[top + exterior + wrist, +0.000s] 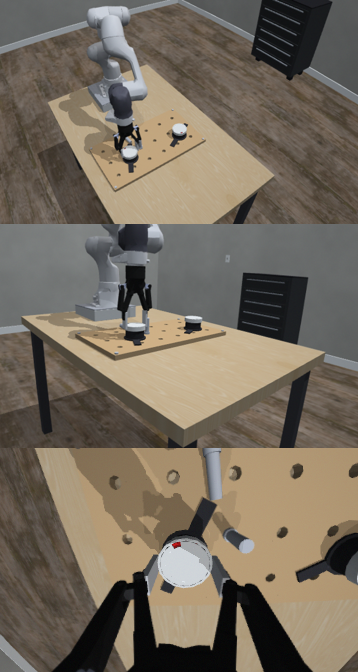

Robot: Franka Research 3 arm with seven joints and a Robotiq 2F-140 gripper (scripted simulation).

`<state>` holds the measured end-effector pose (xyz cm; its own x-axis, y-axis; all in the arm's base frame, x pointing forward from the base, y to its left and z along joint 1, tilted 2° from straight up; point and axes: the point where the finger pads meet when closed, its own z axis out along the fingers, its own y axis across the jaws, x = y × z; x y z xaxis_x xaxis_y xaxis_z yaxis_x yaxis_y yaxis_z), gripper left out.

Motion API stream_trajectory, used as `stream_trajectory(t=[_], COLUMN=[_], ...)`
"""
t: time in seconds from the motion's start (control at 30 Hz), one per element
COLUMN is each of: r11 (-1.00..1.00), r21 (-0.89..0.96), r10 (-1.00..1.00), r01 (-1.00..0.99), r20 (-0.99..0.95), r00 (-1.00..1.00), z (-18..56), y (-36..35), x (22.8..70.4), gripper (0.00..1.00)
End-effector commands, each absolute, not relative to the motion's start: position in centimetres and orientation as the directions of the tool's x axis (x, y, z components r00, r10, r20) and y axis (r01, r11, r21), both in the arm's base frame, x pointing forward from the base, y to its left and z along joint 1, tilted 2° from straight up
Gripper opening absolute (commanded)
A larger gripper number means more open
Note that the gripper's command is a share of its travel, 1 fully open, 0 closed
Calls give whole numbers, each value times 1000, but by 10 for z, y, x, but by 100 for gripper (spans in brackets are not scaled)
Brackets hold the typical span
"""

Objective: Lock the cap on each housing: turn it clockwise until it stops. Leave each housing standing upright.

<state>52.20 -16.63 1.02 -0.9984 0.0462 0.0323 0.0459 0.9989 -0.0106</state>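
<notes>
Taking the pegboard (pixel 163 163) as the landmark, a flat wooden panel with rows of holes lying on the table (pixel 204 189), the arm's grey base block (pixel 96 97) sits off its far left corner, and the arm bends down from there over the board's left half. The gripper (pixel 128 146) points straight down at that left half, its fingers about half open and pressed against opposite sides of the near cap (pixel 129 151), a white round cap which they clamp between the pads (pixel 218 577). In the wrist view this cap (pixel 184 564) carries a small red mark (pixel 176 545) near its rim. It sits on a black housing (pixel 134 335) that stands upright on the board, with a black tab (pixel 130 167) sticking out from its foot toward the board's front edge. Just behind this housing one grey peg rises from the board and another lies flat on it. Further right, on the board's right half and well apart from the gripper, stands the second housing (pixel 192 326), also upright, with its own white cap (pixel 179 129) and a black tab (pixel 174 143). Beyond the board's right end, off the table, a black drawer cabinet (pixel 288 32) stands against the wall.
</notes>
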Motion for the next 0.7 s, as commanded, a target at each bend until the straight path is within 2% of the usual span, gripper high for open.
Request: stream_trajectory(t=[0.0, 0.17, 0.47, 0.67], r11=[984, 965, 959, 915], r21=[-16, -19, -19, -23], r10=[179, 261, 284, 403], r01=[179, 260, 284, 403], r20=[34, 32, 32, 29], r00=[-983, -965, -958, -915], z=[8, 8, 8, 8], y=[-165, -165, -165, -165], x=[521, 521, 521, 521], gripper=[10, 10, 10, 10])
